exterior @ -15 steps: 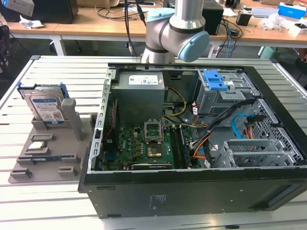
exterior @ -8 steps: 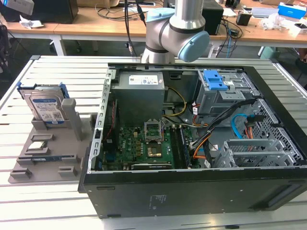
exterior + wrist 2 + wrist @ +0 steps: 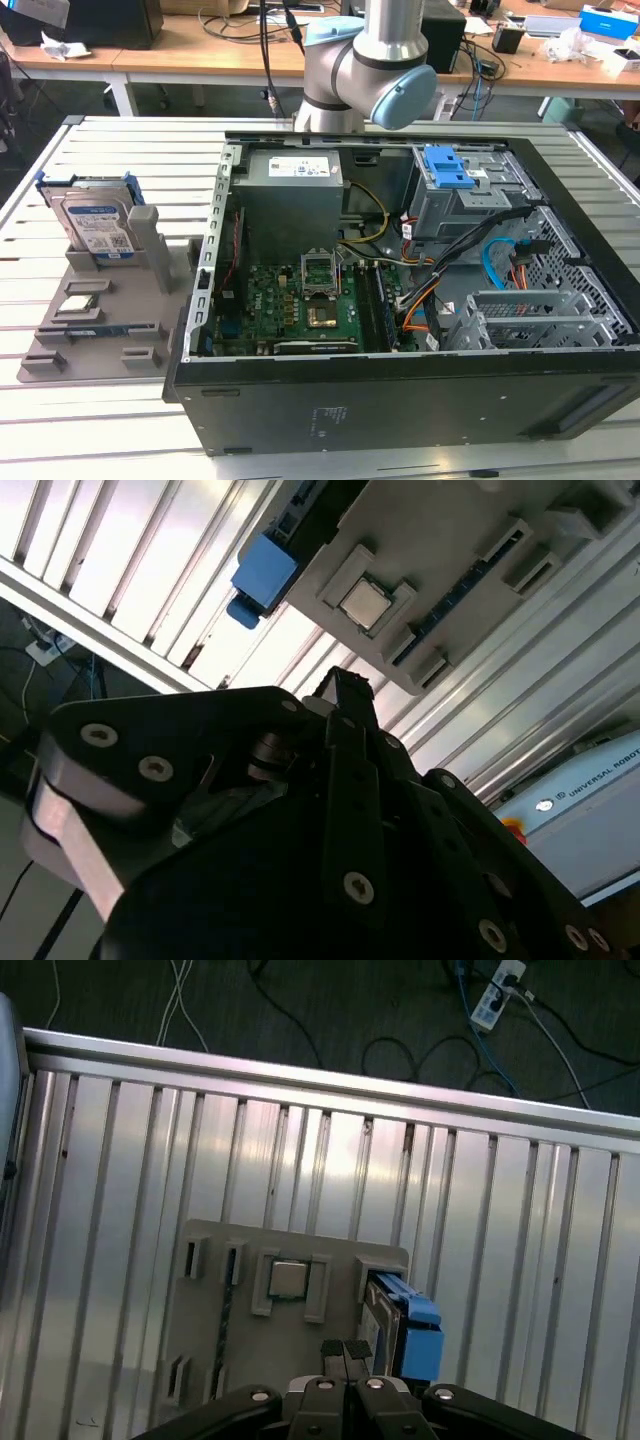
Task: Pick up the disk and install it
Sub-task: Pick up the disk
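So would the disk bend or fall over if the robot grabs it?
Probably no bending: the disk looks like a stiff metal slab. It's likely heavy for its size. It stands on edge in a grey holder, so a sideways push might tip it; its blue frame may give better grip.
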`<action>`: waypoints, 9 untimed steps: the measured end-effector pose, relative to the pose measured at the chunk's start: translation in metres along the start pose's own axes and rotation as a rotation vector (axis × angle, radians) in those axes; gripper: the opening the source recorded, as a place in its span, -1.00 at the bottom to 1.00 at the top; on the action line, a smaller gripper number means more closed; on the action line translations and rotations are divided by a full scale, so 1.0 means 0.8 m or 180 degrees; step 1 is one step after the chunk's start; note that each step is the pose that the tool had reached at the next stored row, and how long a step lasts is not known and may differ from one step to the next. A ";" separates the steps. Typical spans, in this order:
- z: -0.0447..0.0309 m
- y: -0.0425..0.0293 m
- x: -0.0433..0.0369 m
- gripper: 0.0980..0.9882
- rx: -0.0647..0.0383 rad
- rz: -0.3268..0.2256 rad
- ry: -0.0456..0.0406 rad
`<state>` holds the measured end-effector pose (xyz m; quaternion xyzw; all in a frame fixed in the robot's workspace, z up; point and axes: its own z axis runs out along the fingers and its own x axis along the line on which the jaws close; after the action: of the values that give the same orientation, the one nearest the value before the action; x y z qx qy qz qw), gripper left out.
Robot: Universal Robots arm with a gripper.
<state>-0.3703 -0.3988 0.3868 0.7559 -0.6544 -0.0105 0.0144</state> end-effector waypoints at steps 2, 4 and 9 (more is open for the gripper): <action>0.0000 0.0000 0.000 -0.98 0.0000 0.0029 0.0000; 0.0001 0.0000 0.000 -0.98 0.0000 0.0116 -0.0004; 0.0006 0.0000 0.000 -0.98 -0.0001 0.0519 -0.0018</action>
<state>-0.3703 -0.3987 0.3863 0.7001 -0.7139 -0.0116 0.0135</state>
